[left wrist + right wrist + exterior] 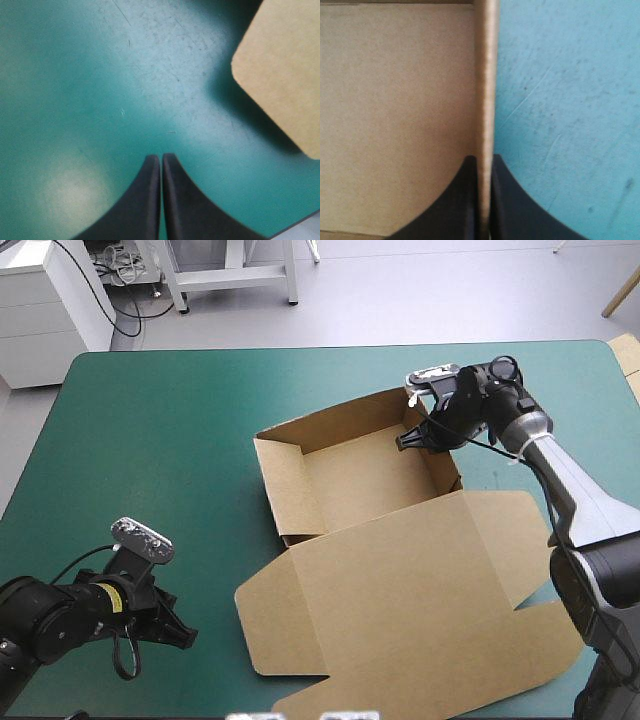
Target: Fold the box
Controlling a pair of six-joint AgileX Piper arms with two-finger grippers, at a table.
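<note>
The brown box [360,480] stands as an open tray in the middle of the table, its lid [420,600] lying flat toward the near edge. My right gripper [418,438] is at the tray's right wall near the far corner. In the right wrist view that wall [486,75] runs straight between the black fingers, so the right gripper [483,162] is shut on it. My left gripper [182,635] rests low at the near left, shut and empty over the teal-green cover. In the left wrist view my left gripper [161,159] points at bare cover, a rounded lid flap [282,75] ahead to one side.
Bare teal-green cover [150,440] stretches over the left half of the table. A strip of pale board [628,355] shows at the table's far right edge. The flat lid reaches close to the near right edge.
</note>
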